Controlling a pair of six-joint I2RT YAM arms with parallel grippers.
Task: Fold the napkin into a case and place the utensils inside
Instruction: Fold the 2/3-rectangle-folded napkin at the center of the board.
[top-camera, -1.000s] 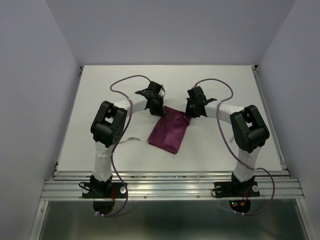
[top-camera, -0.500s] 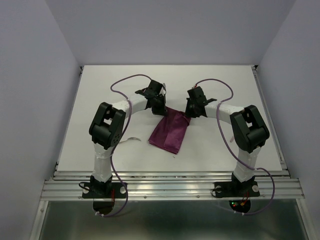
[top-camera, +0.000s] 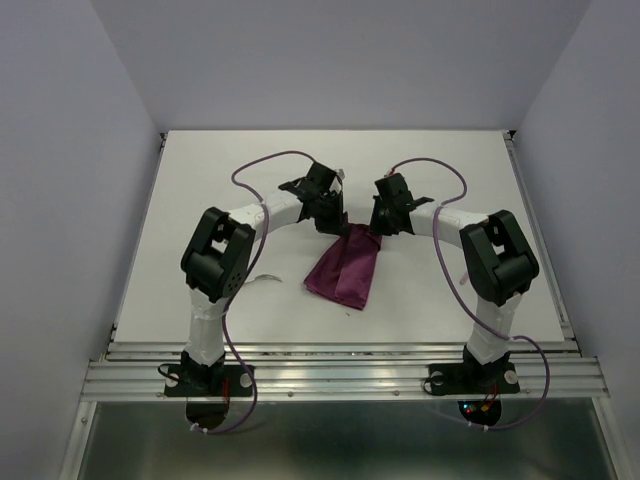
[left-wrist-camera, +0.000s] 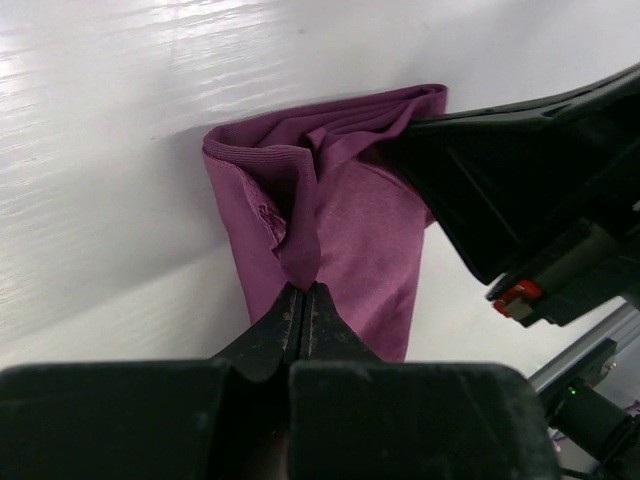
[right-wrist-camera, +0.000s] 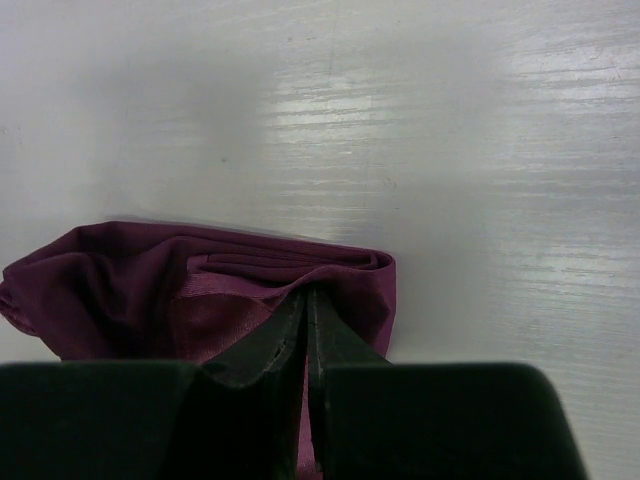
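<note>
We hold the napkin (top-camera: 345, 268) bunched at the middle of the surface (top-camera: 450, 170), left tool (left-wrist-camera: 303, 292) clenched on a fold, right tool (right-wrist-camera: 306, 298) clenched on its far corner; uneven pulling could slip the thin cloth free or undo the folds

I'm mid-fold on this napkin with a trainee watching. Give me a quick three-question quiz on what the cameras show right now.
1. True or false: the napkin lies spread flat in a single layer.
2. The left end effector is: A) open above the napkin; B) shut on a napkin fold; C) parked off the cloth.
3. Which end of the napkin does the right end effector pinch, the near end or the far end, as seen from the robot?

Key: 1 false; 2 B; 3 far end.
</note>
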